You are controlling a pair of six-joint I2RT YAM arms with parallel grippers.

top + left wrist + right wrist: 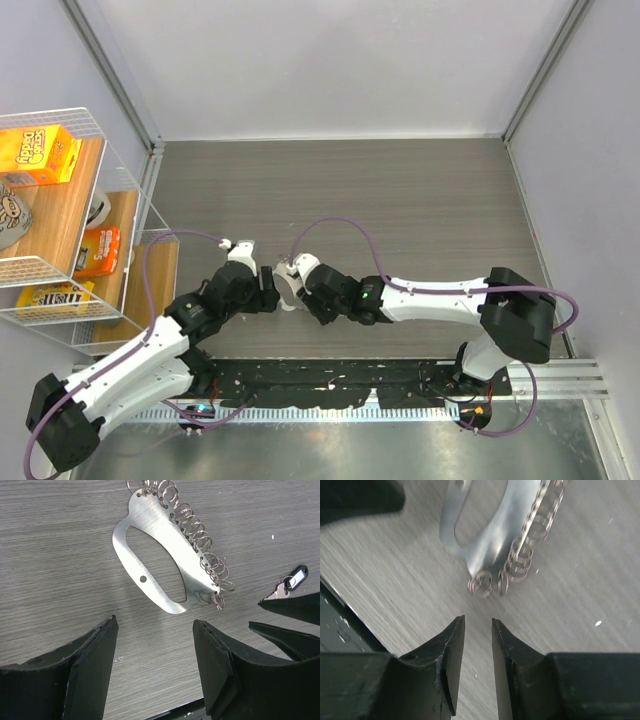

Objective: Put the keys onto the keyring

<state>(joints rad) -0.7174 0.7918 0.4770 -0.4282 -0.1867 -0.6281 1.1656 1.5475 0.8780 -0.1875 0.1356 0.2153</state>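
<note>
The keyring [165, 545] is a flat silver plate with a handle-shaped cut-out and several small split rings along one edge. It lies flat on the wood table, between the two grippers in the top view [289, 287]. A silver key with a black plastic tag [294, 578] lies to its right. My left gripper [155, 622] is open and empty, just short of the plate's near end. My right gripper [477, 620] is empty with its jaws a narrow gap apart, just short of the end rings [481, 584]; its fingers [295, 611] also show in the left wrist view.
A wire shelf rack [70, 262] with an orange box [38, 152] and other packets stands at the left edge. A metal rail [400, 385] runs along the near edge by the arm bases. Grey walls close the back and sides.
</note>
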